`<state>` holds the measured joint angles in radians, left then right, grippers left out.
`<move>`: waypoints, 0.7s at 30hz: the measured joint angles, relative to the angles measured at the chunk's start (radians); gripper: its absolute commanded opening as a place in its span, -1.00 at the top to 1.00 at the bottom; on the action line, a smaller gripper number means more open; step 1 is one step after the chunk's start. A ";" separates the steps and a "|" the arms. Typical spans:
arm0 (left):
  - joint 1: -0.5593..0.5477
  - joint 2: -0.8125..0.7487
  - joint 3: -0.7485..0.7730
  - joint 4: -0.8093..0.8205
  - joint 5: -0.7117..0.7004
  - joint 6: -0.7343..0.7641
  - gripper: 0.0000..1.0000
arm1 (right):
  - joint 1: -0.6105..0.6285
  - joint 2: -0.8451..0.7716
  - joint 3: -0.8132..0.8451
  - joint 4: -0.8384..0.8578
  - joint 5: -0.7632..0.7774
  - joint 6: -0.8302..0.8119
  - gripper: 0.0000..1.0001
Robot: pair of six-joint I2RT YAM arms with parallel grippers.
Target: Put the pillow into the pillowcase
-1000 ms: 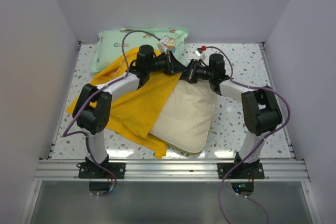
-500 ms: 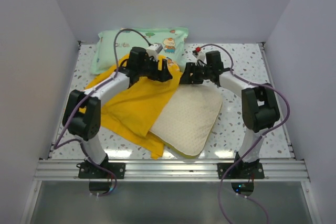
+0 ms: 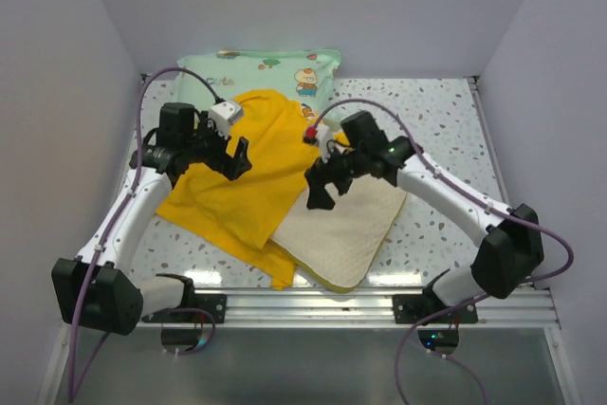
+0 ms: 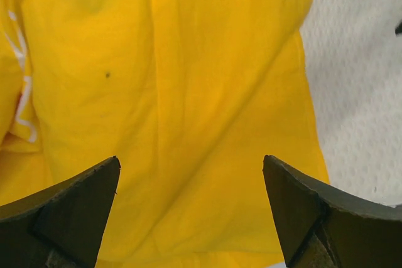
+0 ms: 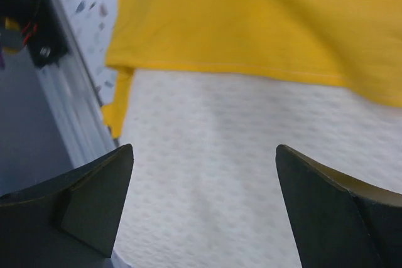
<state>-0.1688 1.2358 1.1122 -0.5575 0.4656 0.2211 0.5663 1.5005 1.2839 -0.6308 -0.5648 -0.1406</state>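
Note:
The bright yellow pillowcase (image 3: 237, 182) lies crumpled across the left-middle of the table, its right edge draped over the cream-white pillow (image 3: 356, 230). The pillow's near right part is uncovered. My left gripper (image 3: 237, 156) hovers open over the pillowcase's left part. The left wrist view shows only yellow pillowcase (image 4: 188, 86) between the wide-apart fingers of that gripper (image 4: 190, 174), with the pillow (image 4: 364, 92) at the right. My right gripper (image 3: 318, 193) hangs open above the pillow (image 5: 239, 155), close to the pillowcase (image 5: 264, 17) edge, nothing between its fingers (image 5: 204, 161).
A mint-green cartoon-print pillow (image 3: 256, 68) lies against the back wall, partly under the yellow fabric. Terrazzo table (image 3: 441, 120) shows at the right. The metal rail (image 3: 313, 305) runs along the near edge, also seen in the right wrist view as the rail (image 5: 69, 105).
Both grippers have opened and let go of the fabric. The left arm swung out to the left, the right arm drew back toward the near side. The pillowcase now lies flatter over the pillow.

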 measured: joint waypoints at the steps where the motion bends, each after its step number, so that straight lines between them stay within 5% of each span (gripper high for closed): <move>1: 0.000 -0.005 -0.012 -0.017 0.007 0.008 -1.00 | 0.071 -0.016 -0.026 -0.002 0.015 -0.015 -0.97; 5: 0.035 -0.029 -0.030 -0.089 0.036 0.018 -1.00 | 0.306 0.014 -0.098 -0.019 0.084 -0.037 -0.97; 10: 0.167 -0.041 -0.027 -0.117 0.106 0.011 -1.00 | 0.401 0.141 -0.122 -0.008 0.171 -0.032 -0.97; 14: 0.232 -0.067 -0.027 -0.158 0.132 0.103 -0.93 | 0.414 0.235 -0.120 0.027 0.217 -0.019 -0.19; 15: 0.232 -0.079 -0.028 -0.190 0.142 0.162 -0.91 | 0.408 0.247 -0.119 0.036 0.221 -0.013 0.31; 17: 0.219 -0.118 -0.041 -0.269 0.151 0.322 -0.91 | 0.381 0.250 -0.116 0.049 0.211 0.007 0.91; 21: 0.099 -0.270 -0.179 -0.397 0.105 0.581 -0.95 | 0.315 0.249 -0.106 0.069 0.124 0.067 1.00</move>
<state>-0.0696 0.9661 0.9337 -0.9550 0.5705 0.8021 0.8814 1.7493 1.1778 -0.5621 -0.4408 -0.0734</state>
